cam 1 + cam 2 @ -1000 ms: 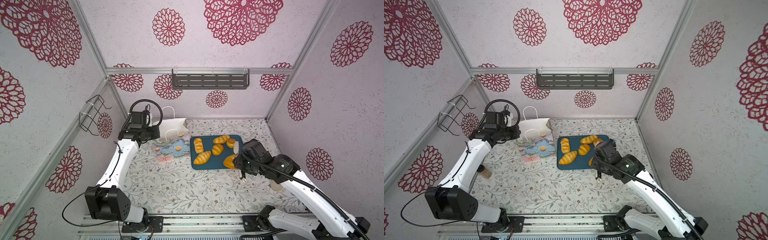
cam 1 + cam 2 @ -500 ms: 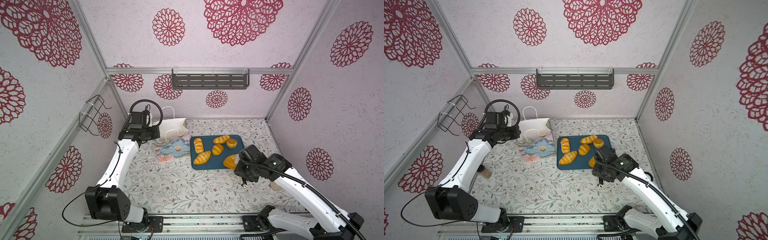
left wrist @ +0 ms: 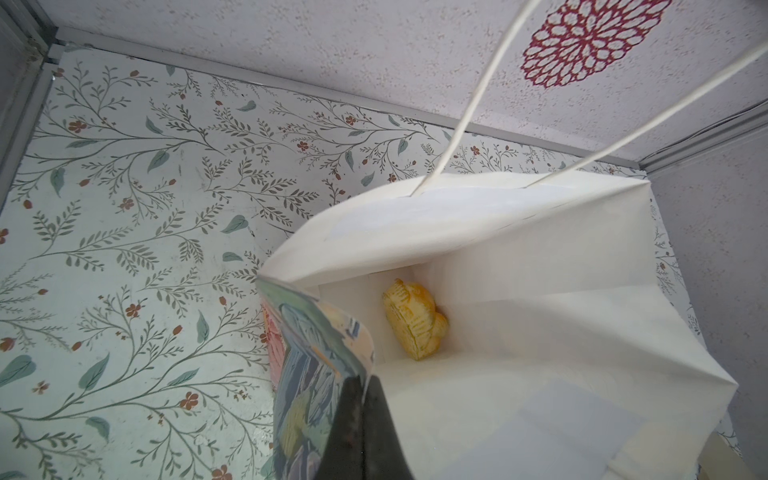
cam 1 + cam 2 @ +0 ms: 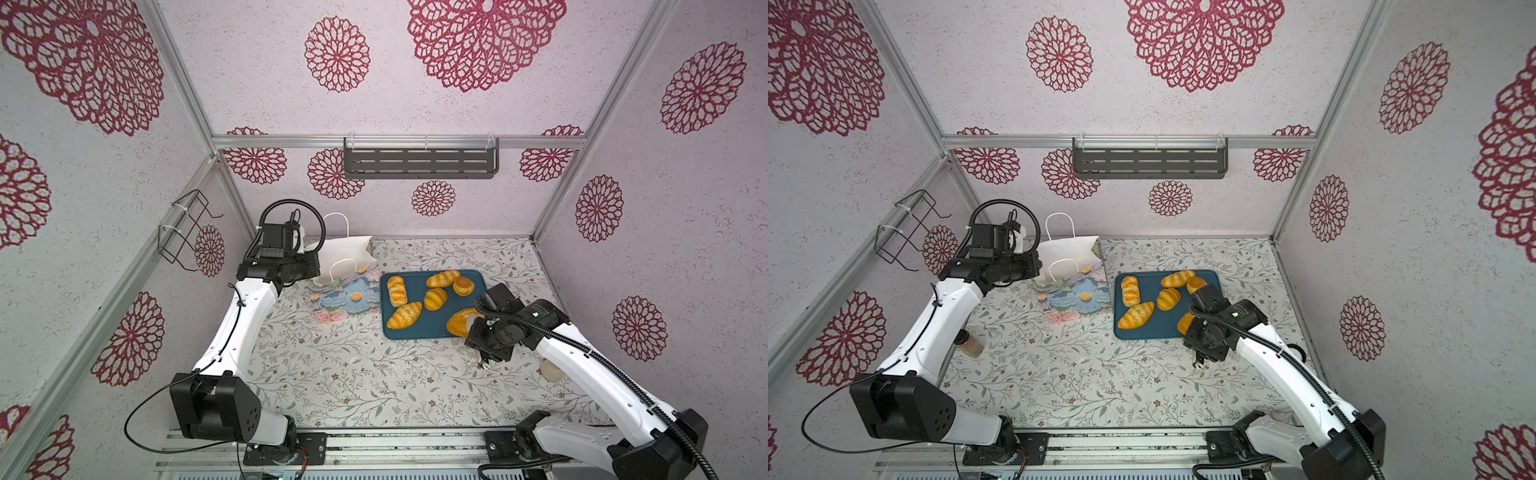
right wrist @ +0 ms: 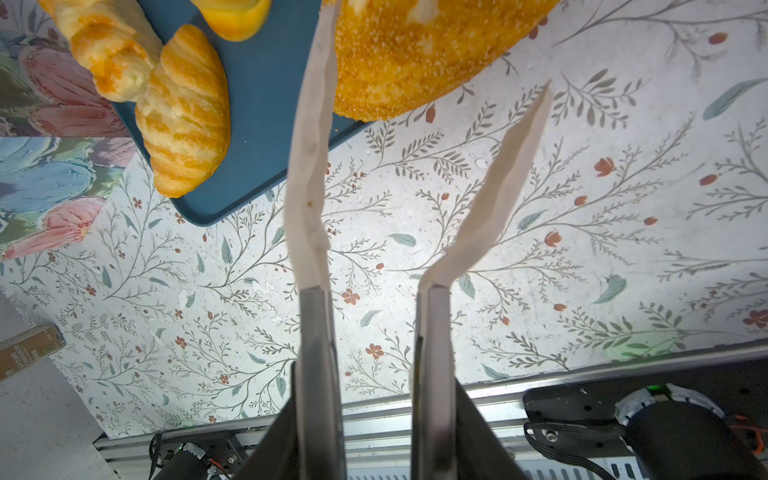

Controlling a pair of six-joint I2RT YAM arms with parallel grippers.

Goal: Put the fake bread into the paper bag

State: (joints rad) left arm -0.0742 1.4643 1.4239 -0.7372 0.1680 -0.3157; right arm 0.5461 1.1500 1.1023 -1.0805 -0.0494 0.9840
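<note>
Floral-printed tabletop (image 4: 365, 374) lies bare across its front half between the two arms, leaving wide room there. Near the back left corner the bag (image 4: 1073, 291) stands upright with its mouth open, and the left tool (image 3: 362, 388) is clenched on the rim at its left side. Just right of the bag sits the teal tray (image 4: 419, 326), their edges nearly meeting. An oval loaf (image 4: 457, 322) overhangs the tray's front right corner onto the tabletop. The right tool (image 5: 374, 297) grips cream tongs (image 5: 309, 178), whose blades stand spread around the loaf's near end; whether they touch it cannot be told. Five smaller breads (image 4: 397, 291) lie spread on the tray, two by its back edge. One more bread (image 3: 415, 322) lies at the bag's bottom against a wall.
</note>
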